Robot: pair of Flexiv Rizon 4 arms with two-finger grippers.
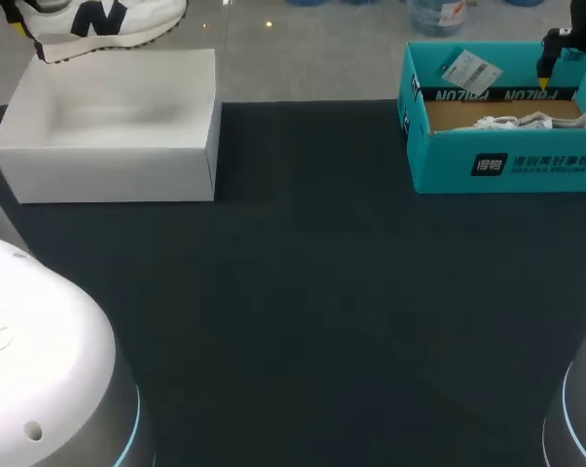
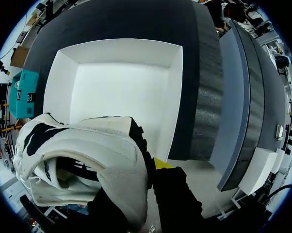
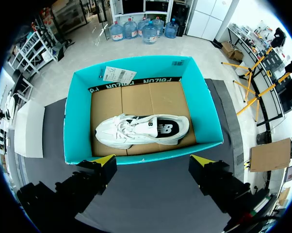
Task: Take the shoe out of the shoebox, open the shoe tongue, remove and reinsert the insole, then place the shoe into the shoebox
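Bright, even light from overhead. The white box (image 1: 108, 146) almost washes out, with soft shadow inside; the dark tabletop (image 1: 303, 292) looks matte. Its edges bow in wrist views.

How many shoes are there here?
2. One shoe is gripped by the left claw by the white box; the other shoe lies in the teal box. None looks hidden.

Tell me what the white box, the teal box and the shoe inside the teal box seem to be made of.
White box: smooth matte card, probably; thin straight walls.
Teal box: cardboard, likely; raw brown floor inside, printed outside.
Shoe: white fabric with smoother panels, likely synthetic; laces show.
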